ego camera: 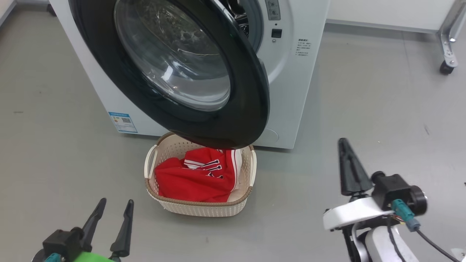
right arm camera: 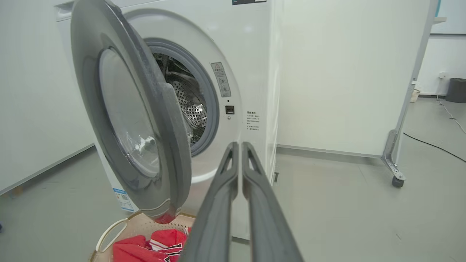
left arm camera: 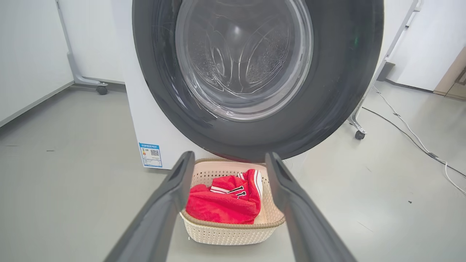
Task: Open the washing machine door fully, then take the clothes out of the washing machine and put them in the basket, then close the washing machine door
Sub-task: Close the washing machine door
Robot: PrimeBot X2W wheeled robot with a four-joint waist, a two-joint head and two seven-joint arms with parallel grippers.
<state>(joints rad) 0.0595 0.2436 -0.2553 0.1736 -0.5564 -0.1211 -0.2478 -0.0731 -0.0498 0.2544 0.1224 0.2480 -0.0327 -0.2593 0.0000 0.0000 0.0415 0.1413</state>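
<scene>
**Red clothes (ego camera: 193,178) in the basket (ego camera: 204,210), washing machine door (ego camera: 247,91) ajar, both pairs of fingers empty**

Heaped inside the cream basket, the clothes; basket on the floor (ego camera: 72,163) just in front of the washing machine (ego camera: 291,91). Door swung partway out, lower black rim hanging over the basket's rear edge, perforated steel drum (right arm camera: 189,105) visible behind it in the right wrist view.

Low at the left of the head view, the left gripper (ego camera: 116,202), fingers spread wide and holding nothing. In the left wrist view, basket and clothes framed between those two fingers, beyond the tips and not touching them.

Off to the right of the basket and well apart from it, the right gripper (ego camera: 343,145), fingers pressed together on nothing. In the right wrist view, tips aimed at the white machine front just right of the door's free edge.
</scene>
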